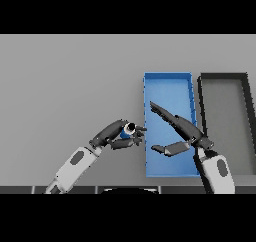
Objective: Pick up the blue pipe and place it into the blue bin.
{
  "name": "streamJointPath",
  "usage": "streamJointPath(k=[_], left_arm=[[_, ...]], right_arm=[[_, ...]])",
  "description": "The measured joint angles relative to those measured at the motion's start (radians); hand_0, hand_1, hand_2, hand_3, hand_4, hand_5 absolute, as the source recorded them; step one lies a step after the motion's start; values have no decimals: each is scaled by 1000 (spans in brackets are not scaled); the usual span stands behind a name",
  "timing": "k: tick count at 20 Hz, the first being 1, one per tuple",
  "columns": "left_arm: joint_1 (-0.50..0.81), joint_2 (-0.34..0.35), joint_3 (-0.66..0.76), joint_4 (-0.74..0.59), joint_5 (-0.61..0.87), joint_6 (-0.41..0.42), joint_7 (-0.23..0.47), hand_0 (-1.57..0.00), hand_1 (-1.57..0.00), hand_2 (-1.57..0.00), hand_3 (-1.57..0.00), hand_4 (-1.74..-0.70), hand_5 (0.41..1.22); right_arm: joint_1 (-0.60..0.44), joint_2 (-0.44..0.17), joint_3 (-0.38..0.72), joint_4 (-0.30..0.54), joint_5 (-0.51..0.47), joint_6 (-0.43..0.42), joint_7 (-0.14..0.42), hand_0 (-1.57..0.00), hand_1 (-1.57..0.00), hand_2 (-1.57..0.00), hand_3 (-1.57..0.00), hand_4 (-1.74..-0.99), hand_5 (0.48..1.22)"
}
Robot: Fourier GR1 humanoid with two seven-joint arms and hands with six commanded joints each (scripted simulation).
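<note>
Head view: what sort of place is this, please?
Probably a sorting workstation: a plain grey table carrying a blue bin beside a black bin, with nothing homely around.

Pipe [127, 131] in left robot hand [116, 135], just left of bin [168, 78]; tray [223, 77] right of bin.

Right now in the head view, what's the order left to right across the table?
Left robot hand curled round the blue pipe → blue bin, with the open right robot hand over it → black bin.
</note>
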Motion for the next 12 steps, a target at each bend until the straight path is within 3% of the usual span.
streamJointPath(k=[4, 8, 12], left_arm=[[-6, 2, 5, 15, 2, -12, 1, -1571, -1571, -1571, -1486, -1741, 1221], [-4, 3, 3, 6, 12, -33, -33, -1571, -1571, -1571, -1525, -1741, 1221], [1, 12, 4, 8, 11, -42, -32, -1571, -1571, -1571, -1538, -1741, 1221]], right_arm=[[-120, 14, 78, 32, 49, 49, 50, 1, 1, 1, 1, -1276, 527], [-201, 65, 141, 72, 58, 74, 99, 1, 1, 1, 1, -1230, 532], [-277, 122, 176, 131, 77, 84, 113, 1, 1, 1, 1, -1219, 511]])
